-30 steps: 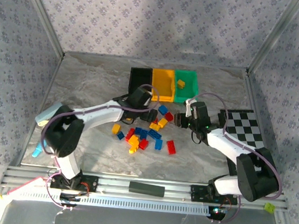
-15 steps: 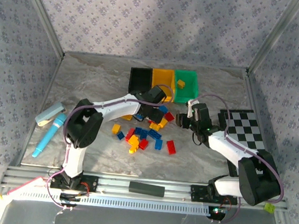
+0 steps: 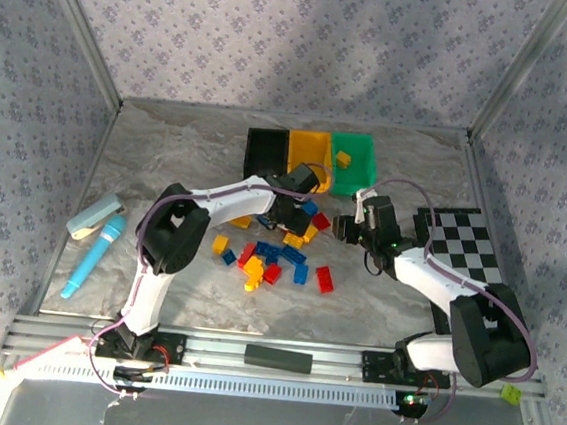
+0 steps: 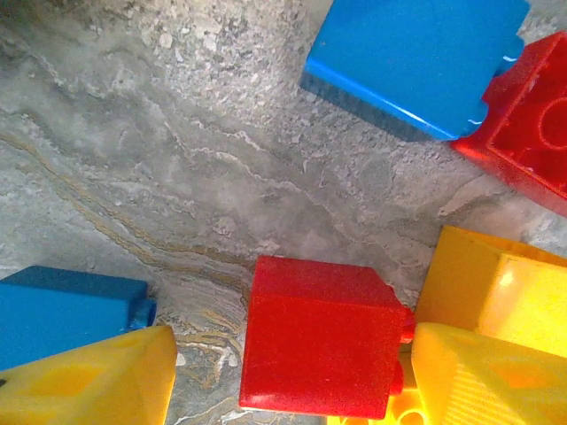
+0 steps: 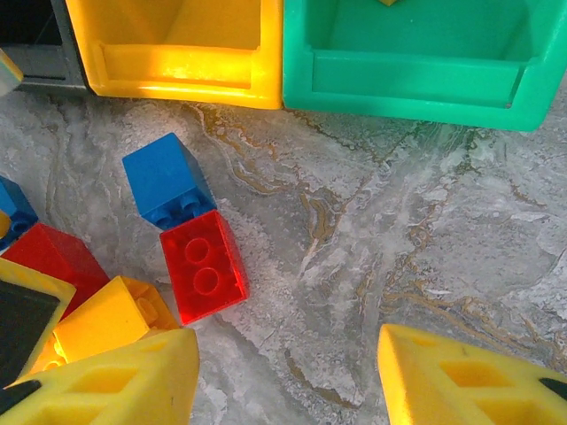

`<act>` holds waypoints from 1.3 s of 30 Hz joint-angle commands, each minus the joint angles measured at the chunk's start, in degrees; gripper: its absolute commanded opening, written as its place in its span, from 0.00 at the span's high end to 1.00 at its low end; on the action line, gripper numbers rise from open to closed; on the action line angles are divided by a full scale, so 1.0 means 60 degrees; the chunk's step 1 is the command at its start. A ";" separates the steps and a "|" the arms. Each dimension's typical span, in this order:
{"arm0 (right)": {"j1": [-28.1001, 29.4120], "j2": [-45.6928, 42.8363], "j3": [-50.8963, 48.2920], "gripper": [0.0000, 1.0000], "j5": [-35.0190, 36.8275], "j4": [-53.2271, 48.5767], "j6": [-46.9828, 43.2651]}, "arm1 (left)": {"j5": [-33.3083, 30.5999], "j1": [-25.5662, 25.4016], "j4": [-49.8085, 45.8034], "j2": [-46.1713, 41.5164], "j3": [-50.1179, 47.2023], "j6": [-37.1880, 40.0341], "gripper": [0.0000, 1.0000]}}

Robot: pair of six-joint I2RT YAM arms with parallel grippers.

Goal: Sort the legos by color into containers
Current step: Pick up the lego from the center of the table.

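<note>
Far left of the desk (image 3: 168, 161): blue marker (image 3: 92, 256), with a pale grey object (image 3: 94, 216) just beside it, both well apart from the rest.

Mid-desk: left hand (image 3: 285, 214) sits low over the upper edge of the legos (image 3: 271, 255), a loose scatter of red, blue and yellow. In the wrist view its yellow fingers (image 4: 89, 382) stand partly open on either side of a red brick (image 4: 317, 343). The left finger is clear of the brick, so no grip. Cannot tell whether the other finger touches it.

Behind the scatter the containers (image 3: 314, 153) stand in a touching row: black, yellow-orange, green. One yellow brick (image 3: 343, 159) lies in the green one.

Right of the scatter, in front of the green bin, right hand (image 3: 343, 226) hovers with its fingers apart over bare desk, holding nothing.

Far right: checkered board (image 3: 466, 242).
</note>
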 commanded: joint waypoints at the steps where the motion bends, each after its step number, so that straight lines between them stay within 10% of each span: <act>1: -0.0029 0.0018 0.0055 0.42 0.0103 0.0076 0.0086 | 0.0160 -0.0064 -0.0440 0.0263 0.0392 0.0162 0.29; 39: -0.0116 -0.0067 -0.0002 0.42 0.0103 0.0105 0.0152 | -0.0401 -0.0104 -0.0802 0.0353 0.2418 0.0925 0.63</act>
